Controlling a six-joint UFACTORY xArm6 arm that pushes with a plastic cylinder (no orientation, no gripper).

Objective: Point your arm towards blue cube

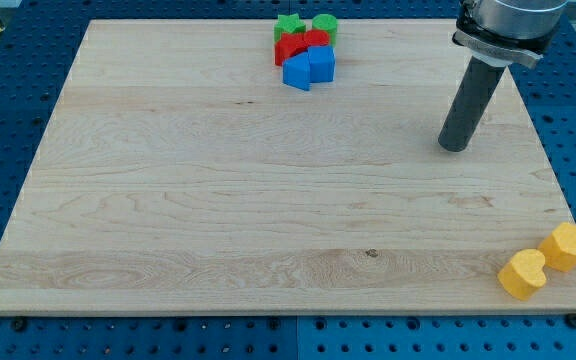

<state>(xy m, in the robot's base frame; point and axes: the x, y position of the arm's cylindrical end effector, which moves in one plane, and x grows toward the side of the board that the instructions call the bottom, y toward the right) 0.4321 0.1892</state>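
Behind blue cube (321,63), shapes unclear

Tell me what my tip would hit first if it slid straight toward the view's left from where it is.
Nothing, probably: my tip sits below the blue blocks, so the bare board lies ahead.

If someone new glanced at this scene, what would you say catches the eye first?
Probably the dark rod at the view's upper right, my tip resting on the wooden board, well to the right of the blocks. Next, the tight green, red and blue cluster at the top edge, including the blue cube, and two yellow blocks at the bottom right corner.
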